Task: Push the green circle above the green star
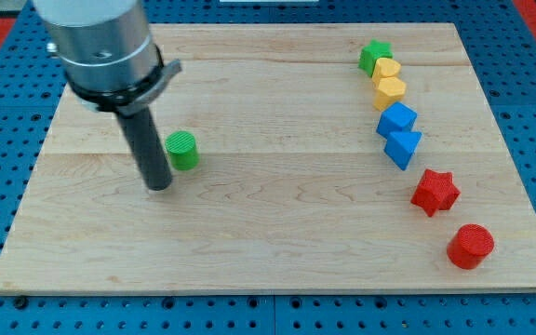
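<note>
The green circle (182,150) is a small green cylinder on the left half of the wooden board (277,233). The green star (374,56) sits far off at the view's top right, at the head of a line of blocks. My tip (159,184) rests on the board just left of and slightly below the green circle, very close to it; I cannot tell if it touches. The dark rod rises from there to the grey arm body at the view's top left.
Below the green star runs a line of blocks: a yellow heart (386,69), a yellow hexagon (390,91), a blue cube (396,120), a blue triangle (403,147), a red star (435,192) and a red cylinder (471,246). Blue pegboard surrounds the board.
</note>
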### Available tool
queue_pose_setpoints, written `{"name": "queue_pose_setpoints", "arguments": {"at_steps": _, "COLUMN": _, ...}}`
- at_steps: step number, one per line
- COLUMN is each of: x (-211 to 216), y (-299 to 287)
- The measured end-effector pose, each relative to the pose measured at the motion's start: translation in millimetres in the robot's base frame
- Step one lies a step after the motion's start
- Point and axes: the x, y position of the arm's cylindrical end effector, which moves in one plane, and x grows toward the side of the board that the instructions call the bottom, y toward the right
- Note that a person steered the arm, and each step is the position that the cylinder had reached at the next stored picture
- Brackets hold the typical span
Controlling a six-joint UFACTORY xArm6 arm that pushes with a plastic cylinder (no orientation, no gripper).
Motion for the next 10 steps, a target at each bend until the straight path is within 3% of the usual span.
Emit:
{"name": "queue_pose_setpoints", "arguments": {"at_steps": 2, "x": -116.6, "y": 31.9}}
{"name": "queue_pose_setpoints", "arguments": {"at_steps": 3, "x": -70.4, "y": 3.7}}
{"name": "queue_pose_setpoints", "arguments": {"at_steps": 4, "x": -123.6, "y": -53.3}}
{"name": "queue_pose_setpoints", "arguments": {"at_steps": 5, "x": -134.7, "y": -10.1}}
{"name": "queue_pose_setpoints", "arguments": {"at_steps": 6, "x": -134.8, "y": 80.5}}
{"name": "queue_pose_setpoints", "arguments": {"at_steps": 8, "x": -220.9, "y": 110.4}}
{"name": "queue_pose_setpoints", "arguments": {"at_steps": 10, "x": -237.9, "y": 83.6}}
